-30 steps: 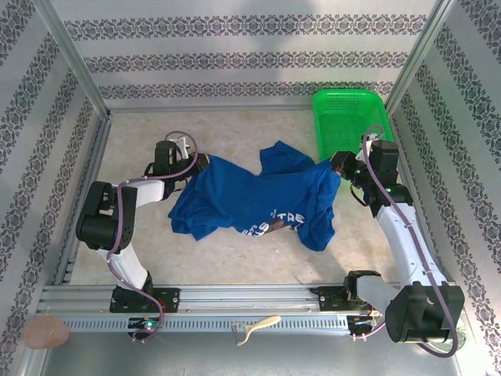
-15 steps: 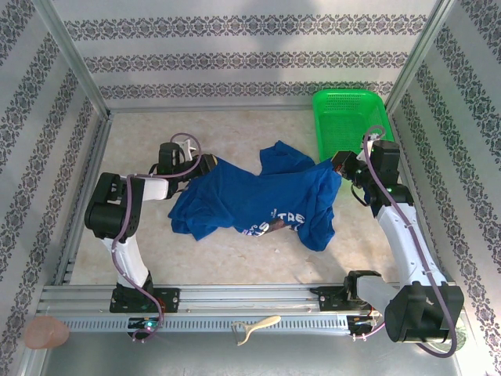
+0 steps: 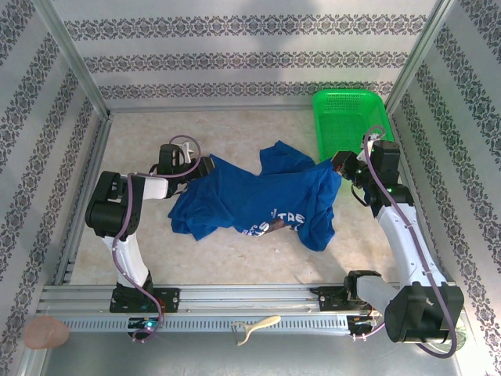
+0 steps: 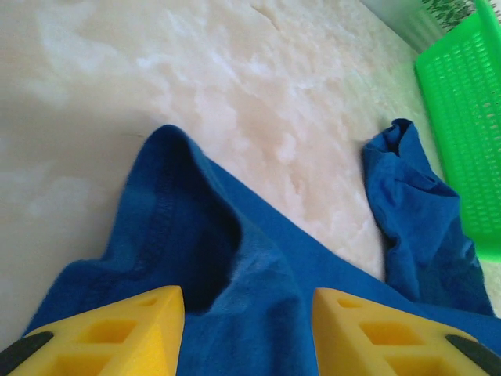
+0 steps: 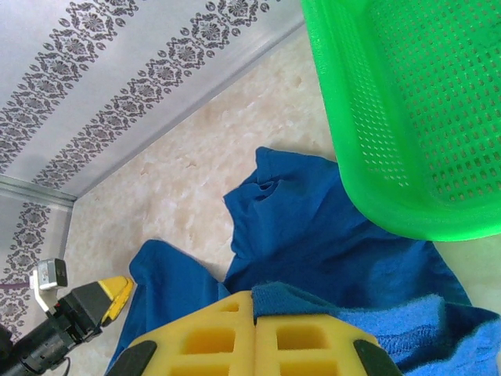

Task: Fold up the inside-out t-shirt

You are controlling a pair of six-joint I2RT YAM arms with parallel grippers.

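Table (image 3: 235, 258): I see a pale, marble-patterned surface in the overhead view, walled in by patterned panels.

Inside-out t-shirt (image 3: 250, 196): royal blue and crumpled, spread across the middle of the table between my two arms. One sleeve or corner pokes out at the far side, toward the basket. The right edge is lifted off the table.

Basket (image 3: 319, 125): bright green plastic mesh, sitting in the far right corner. The shirt's far corner lies near it; I cannot tell whether they touch.

Right gripper (image 3: 338, 166): at the shirt's right edge. On its wrist camera the yellow fingers (image 5: 203, 341) are pressed together, pinching a fold of blue cloth at their tips.

Left gripper (image 3: 205, 166): at the shirt's left edge. On its wrist camera the jaws stand partly apart, with a seamed hem rising ahead of the gap and nothing clamped.

Lettering (image 3: 282, 221): white print showing on the shirt's near edge, too small for me to read fully.
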